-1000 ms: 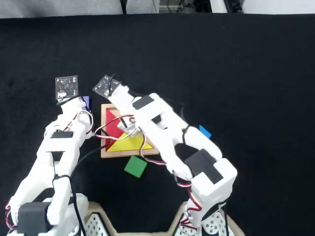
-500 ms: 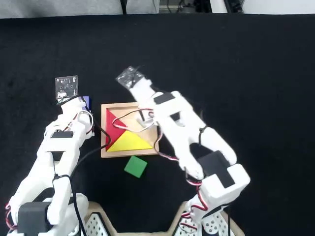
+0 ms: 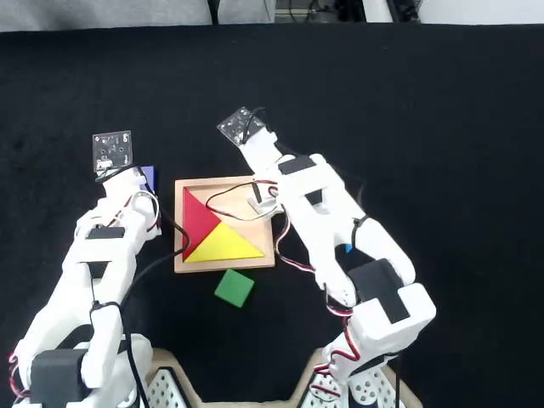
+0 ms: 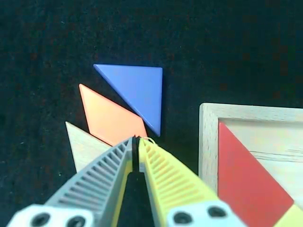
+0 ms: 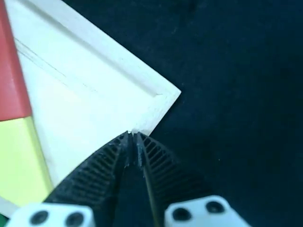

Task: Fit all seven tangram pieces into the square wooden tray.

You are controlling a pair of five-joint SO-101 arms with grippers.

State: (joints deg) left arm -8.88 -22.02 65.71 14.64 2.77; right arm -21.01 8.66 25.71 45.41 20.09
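In the high view a green square (image 3: 234, 287) lies on the black table (image 3: 442, 127) low in the frame, just below the tray (image 3: 223, 266) and apart from it. The tray sits left of centre; a yellow triangle (image 3: 223, 245) fills its lower part and a red triangle (image 3: 198, 219) its left, the two meeting along an edge, the rest bare wood. A blue sliver (image 3: 347, 248) peeks out beside the right arm, right of the tray. The right gripper (image 5: 132, 137) has its jaws pressed together on nothing, tip over the rim at the tray's upper right corner. The left gripper (image 4: 137, 141), jaws likewise together and empty, is left of the tray, tip at the edge of an orange parallelogram (image 4: 112, 118); a blue triangle (image 4: 137, 92) lies against that piece on its far side, a tan triangle (image 4: 85, 144) on its near side. Farther up the high view, the left wrist carries a small black board (image 3: 114, 151), its pale marks too small to read
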